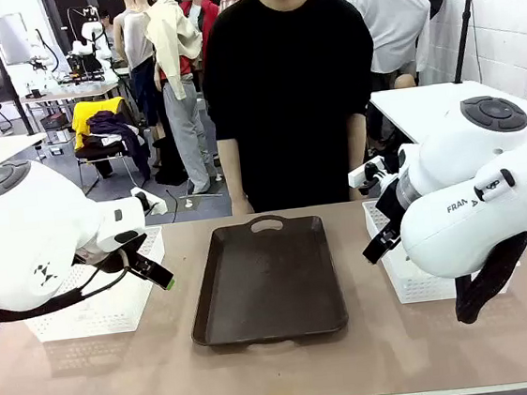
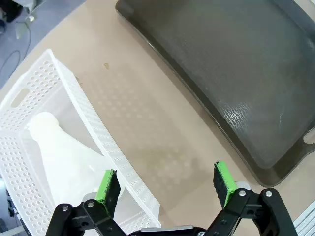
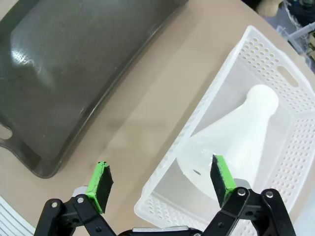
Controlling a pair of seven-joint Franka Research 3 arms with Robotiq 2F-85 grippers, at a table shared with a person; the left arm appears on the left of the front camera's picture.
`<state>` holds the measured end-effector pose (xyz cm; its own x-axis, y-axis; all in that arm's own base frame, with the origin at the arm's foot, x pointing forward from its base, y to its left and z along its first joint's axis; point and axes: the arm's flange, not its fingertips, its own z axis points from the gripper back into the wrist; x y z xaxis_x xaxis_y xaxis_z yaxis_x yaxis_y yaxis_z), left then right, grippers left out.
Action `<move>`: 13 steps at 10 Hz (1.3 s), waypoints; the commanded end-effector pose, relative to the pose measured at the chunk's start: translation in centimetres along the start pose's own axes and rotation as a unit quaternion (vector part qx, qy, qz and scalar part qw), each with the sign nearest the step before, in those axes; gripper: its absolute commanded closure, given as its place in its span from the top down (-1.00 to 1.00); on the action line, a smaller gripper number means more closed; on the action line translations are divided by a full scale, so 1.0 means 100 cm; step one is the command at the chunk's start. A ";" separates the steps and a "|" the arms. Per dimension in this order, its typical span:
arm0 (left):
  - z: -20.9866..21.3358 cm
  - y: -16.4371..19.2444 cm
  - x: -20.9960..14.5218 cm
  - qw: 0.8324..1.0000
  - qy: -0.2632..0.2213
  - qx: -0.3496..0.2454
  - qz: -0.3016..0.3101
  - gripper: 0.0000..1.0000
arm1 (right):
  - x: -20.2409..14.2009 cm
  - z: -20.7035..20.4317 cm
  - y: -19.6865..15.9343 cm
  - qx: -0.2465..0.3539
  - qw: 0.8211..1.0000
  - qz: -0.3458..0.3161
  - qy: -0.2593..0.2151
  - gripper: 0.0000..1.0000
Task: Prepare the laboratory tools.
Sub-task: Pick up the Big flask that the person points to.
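Observation:
One frosted white conical flask (image 2: 61,157) lies on its side in the white mesh basket (image 2: 29,93) under my left gripper (image 2: 166,185). That gripper is open and hovers over the basket's near wall and the bare table beside it. A second flask (image 3: 235,142) lies tilted in the other mesh basket (image 3: 275,73), below my right gripper (image 3: 160,182), which is also open and empty, one pad (image 3: 221,178) over the flask's base. In the front view both arms hang above their baskets, the left gripper (image 1: 148,264) at the left basket (image 1: 97,314) and the right gripper (image 1: 385,232) at the right basket (image 1: 406,281).
A dark brown tray (image 1: 268,282) sits empty in the middle of the table, its handle toward a person in black (image 1: 290,91) standing at the far edge. Bare tabletop lies between the tray and each basket.

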<state>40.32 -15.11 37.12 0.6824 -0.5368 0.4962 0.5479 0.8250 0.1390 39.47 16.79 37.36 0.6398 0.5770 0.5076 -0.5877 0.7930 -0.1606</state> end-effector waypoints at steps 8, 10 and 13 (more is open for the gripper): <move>0.000 0.000 0.000 1.000 0.000 0.000 0.000 1.00 | 0.000 0.000 0.000 0.000 1.000 0.000 0.000 1.00; 0.000 0.000 0.000 1.000 0.000 0.000 0.000 1.00 | 0.000 0.000 0.000 0.000 1.000 0.000 0.000 1.00; 0.000 0.000 0.000 1.000 0.000 0.000 0.000 1.00 | 0.000 0.000 0.000 0.000 1.000 0.000 0.000 1.00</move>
<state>40.27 -15.23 37.12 0.6807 -0.5393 0.4958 0.5500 0.8233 0.1404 39.47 16.81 37.36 0.6394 0.5777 0.5074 -0.5881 0.7926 -0.1613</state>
